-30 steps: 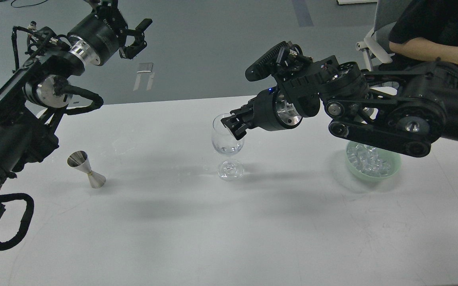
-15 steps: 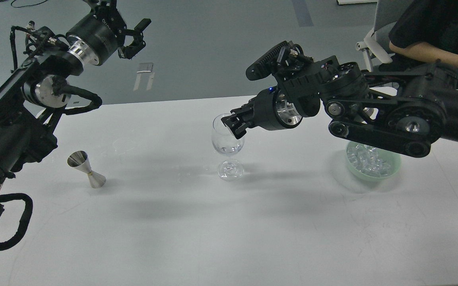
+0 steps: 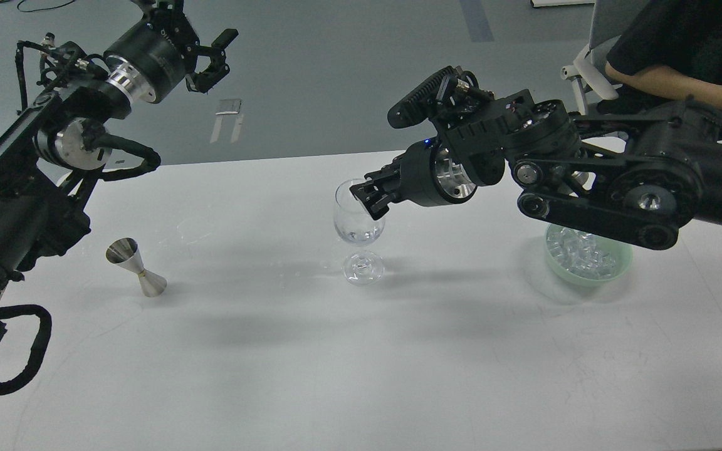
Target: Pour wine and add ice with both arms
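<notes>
A clear stemmed wine glass (image 3: 359,228) stands upright at the middle of the white table (image 3: 361,363), with something clear in the bottom of its bowl. My right gripper (image 3: 367,197) is right over the glass's rim on the right side. Its dark fingers overlap, so I cannot tell whether they hold anything. The ice (image 3: 583,254) lies as several clear cubes in a pale green bowl (image 3: 618,263), partly hidden under my right arm. My left gripper (image 3: 218,55) is open and empty, raised high beyond the table's far left. No bottle is in view.
A steel jigger (image 3: 135,266) stands upright on the table's left part. A person's bare forearm (image 3: 680,84) and a chair are at the back right, beyond the table's far edge. My left arm (image 3: 29,188) fills the left side.
Almost nothing. My left gripper has barely moved. My right gripper stays at the glass's rim. The person's forearm has moved a little.
</notes>
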Controlling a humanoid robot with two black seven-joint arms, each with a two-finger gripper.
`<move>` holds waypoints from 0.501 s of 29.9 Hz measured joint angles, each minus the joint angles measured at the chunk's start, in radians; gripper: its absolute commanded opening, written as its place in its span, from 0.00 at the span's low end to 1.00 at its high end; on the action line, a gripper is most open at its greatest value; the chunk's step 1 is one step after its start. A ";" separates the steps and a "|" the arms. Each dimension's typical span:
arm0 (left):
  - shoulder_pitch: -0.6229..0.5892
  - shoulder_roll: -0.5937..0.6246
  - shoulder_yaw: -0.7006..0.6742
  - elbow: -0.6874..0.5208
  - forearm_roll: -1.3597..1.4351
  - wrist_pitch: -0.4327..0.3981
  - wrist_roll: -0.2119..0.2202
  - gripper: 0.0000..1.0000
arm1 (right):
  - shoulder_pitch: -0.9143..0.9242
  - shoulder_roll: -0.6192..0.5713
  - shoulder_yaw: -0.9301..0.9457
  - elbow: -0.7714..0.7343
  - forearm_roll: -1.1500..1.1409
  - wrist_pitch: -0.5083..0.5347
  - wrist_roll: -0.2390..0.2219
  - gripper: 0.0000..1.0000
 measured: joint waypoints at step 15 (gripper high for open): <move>0.000 0.001 0.000 0.000 0.000 -0.003 0.000 0.99 | -0.003 0.001 0.000 0.000 0.002 0.000 -0.002 0.19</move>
